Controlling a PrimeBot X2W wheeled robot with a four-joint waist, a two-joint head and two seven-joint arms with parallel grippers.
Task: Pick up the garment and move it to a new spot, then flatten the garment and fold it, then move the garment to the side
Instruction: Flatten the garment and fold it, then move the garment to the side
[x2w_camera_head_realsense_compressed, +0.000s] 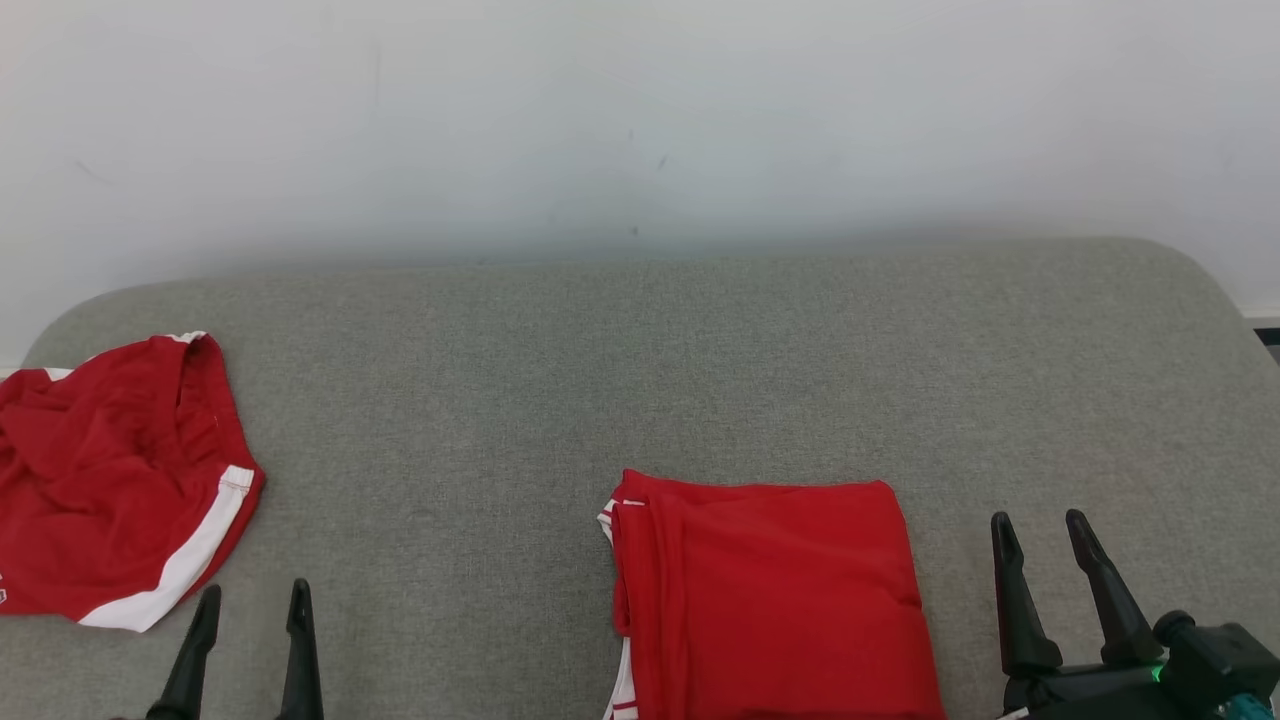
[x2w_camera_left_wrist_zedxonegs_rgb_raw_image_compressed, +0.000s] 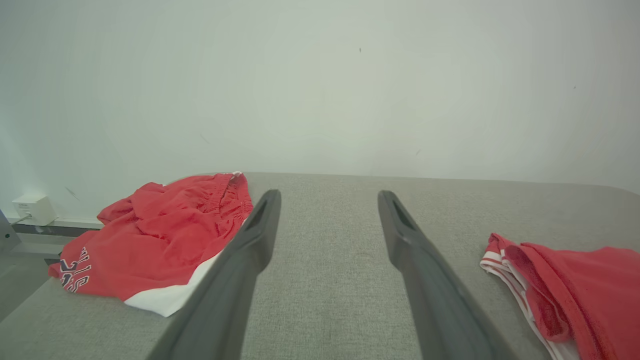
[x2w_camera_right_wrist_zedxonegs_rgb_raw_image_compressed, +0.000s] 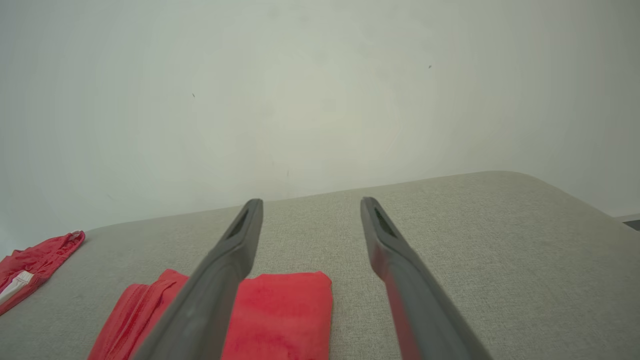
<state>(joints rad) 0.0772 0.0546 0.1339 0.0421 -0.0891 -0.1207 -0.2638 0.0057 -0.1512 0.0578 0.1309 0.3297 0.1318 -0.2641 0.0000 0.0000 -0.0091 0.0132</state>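
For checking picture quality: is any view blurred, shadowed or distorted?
Head view: soft even light, no hard shadows, folded red garment sharp. Left wrist view: wide angle stretches the left gripper. Right wrist view: right gripper likewise stretched; no glare.

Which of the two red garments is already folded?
The folded garment beside the right gripper: a neat rectangle with stacked edges. The crumpled garment by the left gripper lies bunched, white stripe showing.
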